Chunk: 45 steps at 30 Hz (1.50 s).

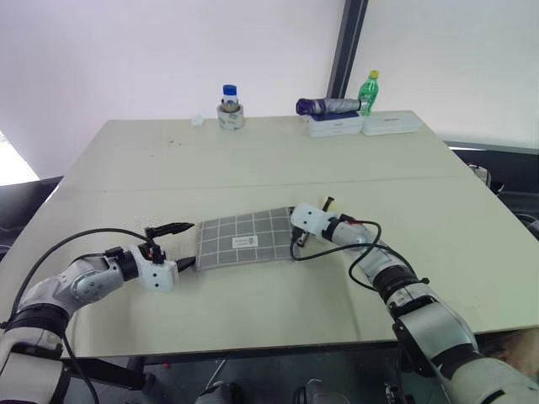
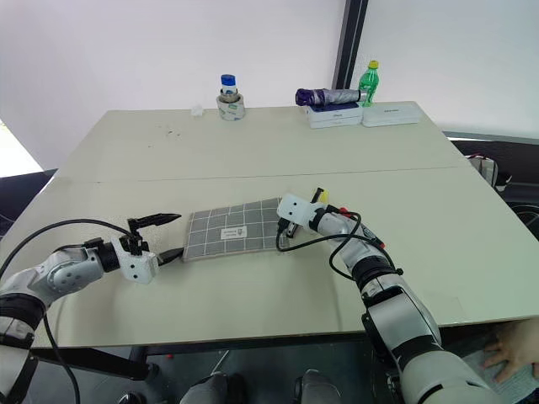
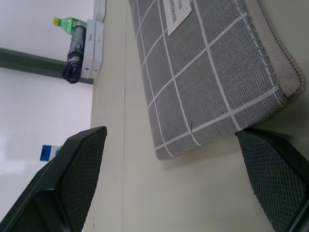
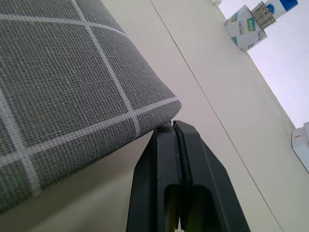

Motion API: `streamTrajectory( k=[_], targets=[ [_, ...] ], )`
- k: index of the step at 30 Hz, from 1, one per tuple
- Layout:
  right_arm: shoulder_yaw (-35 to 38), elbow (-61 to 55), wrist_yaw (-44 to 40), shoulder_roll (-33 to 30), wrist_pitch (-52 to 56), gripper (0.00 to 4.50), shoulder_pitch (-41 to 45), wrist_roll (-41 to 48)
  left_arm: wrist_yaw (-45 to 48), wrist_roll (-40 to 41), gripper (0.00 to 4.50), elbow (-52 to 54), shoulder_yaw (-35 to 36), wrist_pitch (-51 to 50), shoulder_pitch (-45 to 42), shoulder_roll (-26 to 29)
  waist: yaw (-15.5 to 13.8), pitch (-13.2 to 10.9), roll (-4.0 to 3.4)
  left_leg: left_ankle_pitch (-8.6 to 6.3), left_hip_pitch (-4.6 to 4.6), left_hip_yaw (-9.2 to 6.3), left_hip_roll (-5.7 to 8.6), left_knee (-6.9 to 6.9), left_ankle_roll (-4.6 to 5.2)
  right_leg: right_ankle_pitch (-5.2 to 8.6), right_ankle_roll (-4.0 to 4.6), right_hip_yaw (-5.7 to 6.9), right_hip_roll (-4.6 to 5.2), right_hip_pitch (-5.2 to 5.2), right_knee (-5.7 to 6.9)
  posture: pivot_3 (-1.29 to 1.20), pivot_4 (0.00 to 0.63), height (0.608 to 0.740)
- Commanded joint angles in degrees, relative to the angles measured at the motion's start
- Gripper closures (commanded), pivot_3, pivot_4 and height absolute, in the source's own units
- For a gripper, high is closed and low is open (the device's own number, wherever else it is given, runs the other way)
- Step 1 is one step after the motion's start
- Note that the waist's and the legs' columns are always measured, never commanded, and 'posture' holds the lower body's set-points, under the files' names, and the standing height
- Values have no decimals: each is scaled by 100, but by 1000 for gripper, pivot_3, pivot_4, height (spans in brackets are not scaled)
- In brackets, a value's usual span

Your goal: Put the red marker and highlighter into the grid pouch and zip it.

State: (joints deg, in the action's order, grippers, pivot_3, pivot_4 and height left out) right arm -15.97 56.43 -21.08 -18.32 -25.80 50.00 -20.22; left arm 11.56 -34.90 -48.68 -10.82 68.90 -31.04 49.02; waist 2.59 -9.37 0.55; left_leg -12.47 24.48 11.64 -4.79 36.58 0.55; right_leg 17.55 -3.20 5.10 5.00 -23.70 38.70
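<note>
**Pouch flat on table, pens partly in sight on the table; zip status unconfirmed**

The grid pouch (image 1: 244,239) lies flat near the middle of the table (image 1: 269,160), label side up. A red marker and a yellow highlighter can be found on the table top, partly hidden by the right arm; judged from that, both are still outside the pouch, though the pouch interior cannot be checked.

The left gripper (image 1: 175,245) sits at the pouch's left short edge with its fingers spread wide, one above and one low beside the corner. In the left wrist view the pouch corner lies between the two fingers (image 3: 67,179), not yet clamped. The zipper seam along that edge looks closed where visible, but its full run is not shown.

The right gripper (image 4: 176,133) is at the pouch's right end, fingers pressed together with the tips touching or just beside the fabric corner. Whether a zipper pull is pinched between them cannot be told.

Assessment: early stage. Remaining work, as judged, is putting both pens into the pouch and closing the zip.
</note>
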Motion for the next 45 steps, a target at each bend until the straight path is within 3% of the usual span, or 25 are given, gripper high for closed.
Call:
streamTrajectory(
  k=[1, 10, 25, 35, 38, 45],
  targets=[
    [-29, -79, 46, 90, -88, 4478, 167, -16, -38, 38, 0, 174, -147, 290, 192, 151, 3, 0, 0, 0, 0, 1, 0, 0, 0, 0, -1, -1, 0, -1, 2, 0, 150, 738],
    [-28, -27, 66, 170, -95, 4478, 233, -44, 203, 369, 0, 388, -231, 528, 432, 410, 10, 0, 1, 6, 0, 37, -5, 1, -9, 11, -17, -34, 2, -47, 56, 0, 150, 738],
    [-25, -112, -18, 255, -87, 4478, 194, -58, 381, 408, 0, 549, -423, 420, 286, 9, -8, 1, 1, 5, 0, 46, -4, 1, -9, 11, -17, -42, 3, -52, 58, 0, 150, 738],
    [-13, -110, -16, 211, -87, 4478, 210, -41, 550, 674, 0, 496, -393, 436, 370, 163, 7, 1, 1, 6, 1, 46, -5, 2, -9, 11, -17, -43, 2, -54, 61, 0, 150, 738],
    [-11, -112, -13, 213, -83, 4500, 222, -40, 752, 908, 831, 449, -482, 442, 410, 148, 7, 1, 1, 6, 1, 46, -5, 2, -9, 11, -17, -43, 1, -55, 62, 0, 150, 738],
    [13, -160, -37, 190, -71, 4500, 234, -14, 806, 966, 4409, 533, -456, 477, 479, 119, 3, 2, 0, 6, 1, 47, -6, 3, -9, 11, -17, -45, 2, -57, 64, 0, 150, 738]
  ],
)
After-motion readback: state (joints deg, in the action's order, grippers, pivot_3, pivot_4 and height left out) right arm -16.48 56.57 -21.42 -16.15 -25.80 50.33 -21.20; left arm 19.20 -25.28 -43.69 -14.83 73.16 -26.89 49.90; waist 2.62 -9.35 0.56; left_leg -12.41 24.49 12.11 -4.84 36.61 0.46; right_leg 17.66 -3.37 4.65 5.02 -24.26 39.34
